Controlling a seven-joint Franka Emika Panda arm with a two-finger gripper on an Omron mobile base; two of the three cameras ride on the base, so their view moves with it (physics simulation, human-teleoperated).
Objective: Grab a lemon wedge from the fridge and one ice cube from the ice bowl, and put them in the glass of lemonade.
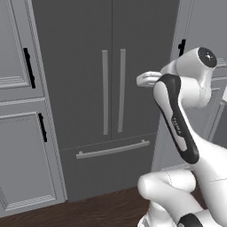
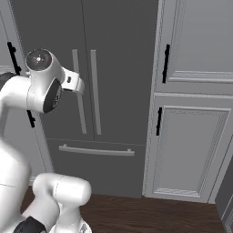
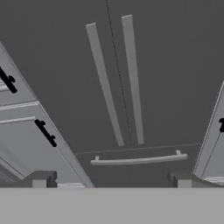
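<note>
Fridge (image 1: 88, 88) stood shut, both doors closed, drawer below also closed. It lay straight ahead of the hand (image 3: 111, 181), well apart from it, no contact. The hand view put the two vertical bar handles (image 3: 116, 78) near the middle of the frame, either side of the door seam, with the drawer handle (image 3: 139, 160) lower down, just above the fingertips (image 3: 41, 179).

Hand was open, jaws spread wide, nothing between them.

Long axis of each door handle ran up and down the door; in the hand view they appeared slanted, so the hand was probably rolled relative to them. Judgement: the hand would need to close the gap forward and line its jaws across one vertical bar before pulling.

Lemon wedge presumably inside the fridge, hidden behind the closed doors.

Light grey panelled cabinets (image 2: 191, 136) flanked the fridge on both sides, with short black handles (image 2: 159, 121).

No brands, labels or legible writing on the fridge or cabinets.
</note>
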